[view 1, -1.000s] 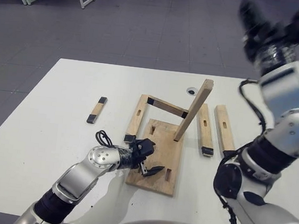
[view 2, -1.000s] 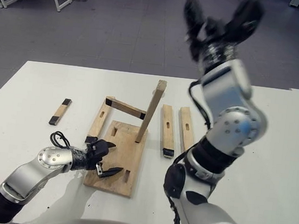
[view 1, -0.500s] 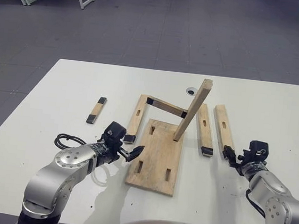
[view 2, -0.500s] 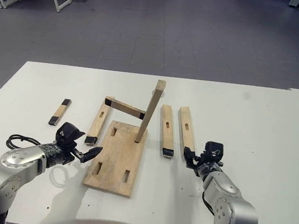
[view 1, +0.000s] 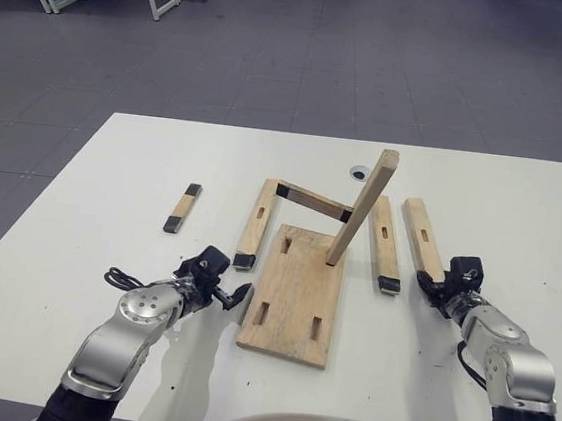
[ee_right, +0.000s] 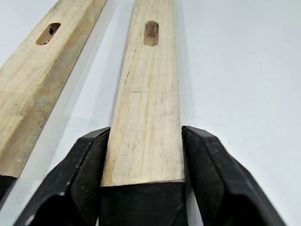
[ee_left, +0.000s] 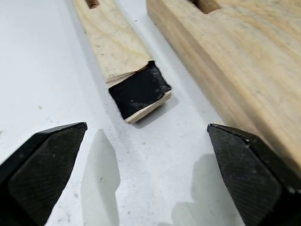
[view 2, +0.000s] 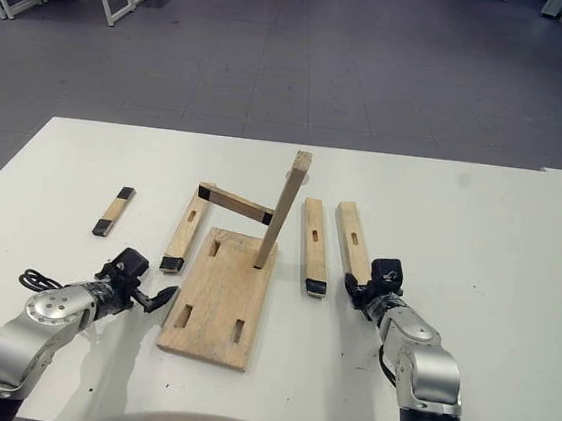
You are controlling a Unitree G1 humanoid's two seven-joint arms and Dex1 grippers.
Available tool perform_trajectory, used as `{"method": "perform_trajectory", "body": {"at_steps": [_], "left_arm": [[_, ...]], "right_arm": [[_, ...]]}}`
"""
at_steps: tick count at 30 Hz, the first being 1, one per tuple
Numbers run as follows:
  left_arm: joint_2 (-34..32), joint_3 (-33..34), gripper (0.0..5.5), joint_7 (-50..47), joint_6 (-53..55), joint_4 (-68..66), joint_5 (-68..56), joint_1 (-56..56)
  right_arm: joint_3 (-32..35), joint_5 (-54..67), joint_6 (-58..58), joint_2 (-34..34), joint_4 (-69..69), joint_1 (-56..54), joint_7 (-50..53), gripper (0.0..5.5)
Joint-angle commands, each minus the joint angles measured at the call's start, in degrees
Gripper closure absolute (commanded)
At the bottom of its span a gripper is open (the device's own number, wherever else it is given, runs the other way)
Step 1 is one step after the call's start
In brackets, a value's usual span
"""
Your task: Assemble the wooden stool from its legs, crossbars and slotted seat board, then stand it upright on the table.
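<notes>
wooden rightmost leg (view 1: 422,240) lies flat, right of the seat board (view 1: 297,293), with the right gripper (ee_right: 146,136) clamped on its near end, so it seems best to lift it slowly without twisting, while the left gripper (ee_left: 146,141), jaws apart, rests by the tip of the left leg (view 1: 256,223).

Seat board (view 1: 297,293) and legs (view 1: 421,235) are pale bare wood — matt, grainy — on a smooth white table (view 1: 77,239).

- We see our left pincer (ee_left: 146,141) spread wide, black fingertips (ee_left: 44,162) over the white surface (ee_left: 37,61).
- Ahead, between the fingertips, lies a wooden leg (ee_left: 113,42) with a black-capped end.
- The slotted seat board (ee_left: 225,52) lies just beside it, not touching.
</notes>
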State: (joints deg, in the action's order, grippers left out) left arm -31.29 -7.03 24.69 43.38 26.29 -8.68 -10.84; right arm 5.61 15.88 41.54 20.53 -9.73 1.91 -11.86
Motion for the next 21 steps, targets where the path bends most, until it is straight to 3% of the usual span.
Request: {"method": "perform_trajectory", "body": {"at_steps": [1,9,11,16,21], "left_arm": [[-2.82,-2.72,0.75,3.18,6.11,2.93,-1.44,-3.20],[-17.70,-3.49,0.75,12.30,8.22,6.95,-1.62,-7.24],[-16.02,-4.78,0.75,13.86,10.05,7.81,-4.39,-4.10],[-3.60,-5.53,0.75,11.12,20.23,9.90,-12.86,6.03],[-2.97,-3.22,0.75,9.74,23.62,9.62,-15.17,7.12]], "right_arm": [[-0.98,-0.43,2.02,-0.37,2.10,1.93,-0.98,3.45],[-1.17,-0.41,2.04,-1.17,1.04,1.82,-0.65,3.47],[-1.30,-0.30,2.12,-1.52,0.84,1.41,-0.60,3.47],[0.41,0.45,2.82,-1.63,0.48,-4.22,-0.10,3.47],[6.24,2.44,2.83,0.12,-1.69,-11.14,-0.49,3.47]]}}
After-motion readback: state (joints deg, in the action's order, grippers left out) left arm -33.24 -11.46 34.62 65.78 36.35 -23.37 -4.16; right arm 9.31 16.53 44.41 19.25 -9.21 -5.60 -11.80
